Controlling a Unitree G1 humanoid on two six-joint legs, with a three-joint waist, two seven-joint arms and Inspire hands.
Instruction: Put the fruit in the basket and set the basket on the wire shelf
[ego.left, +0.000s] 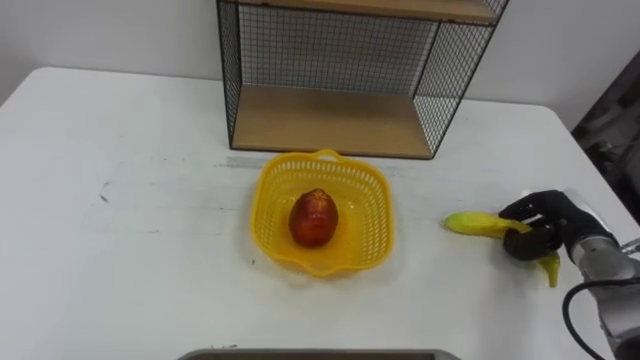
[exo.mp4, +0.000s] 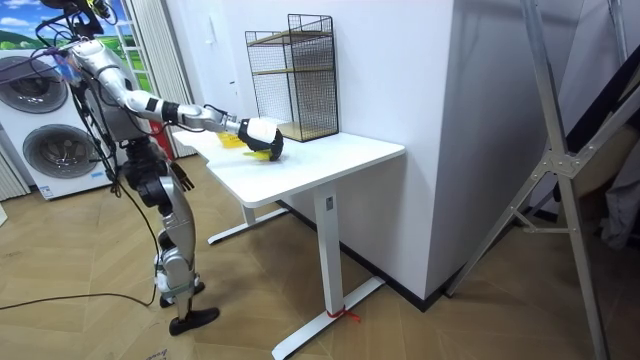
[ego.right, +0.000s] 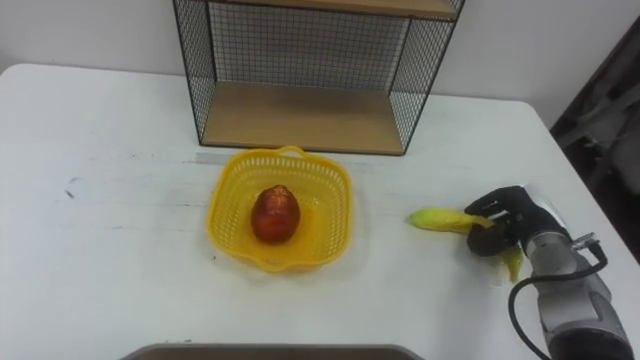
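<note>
Left eye view: the red fruit (ego.left: 313, 218) already sat in the yellow basket (ego.left: 370, 195). Right of the basket, the right robot hand (ego.left: 545, 226) was curled round the banana (ego.left: 475, 224) on the tabletop (ego.left: 130, 250).

Room view: the left robot hand (exo.mp4: 181, 180) hung idle.

Right eye view: the wire shelf (ego.right: 300, 118) stood behind the basket.

The banana step was underway; next, likely, came a lift leftward over the basket's rim.

yellow plastic lattice basket (ego.left: 370, 200); black wire shelf (ego.left: 455, 60), wooden boards.

The right hand (ego.left: 545, 226) is covering the middle of the banana (ego.left: 470, 223), while the upper edge is cutting off the wire shelf (ego.left: 330, 120), apparently just above its second board.
</note>
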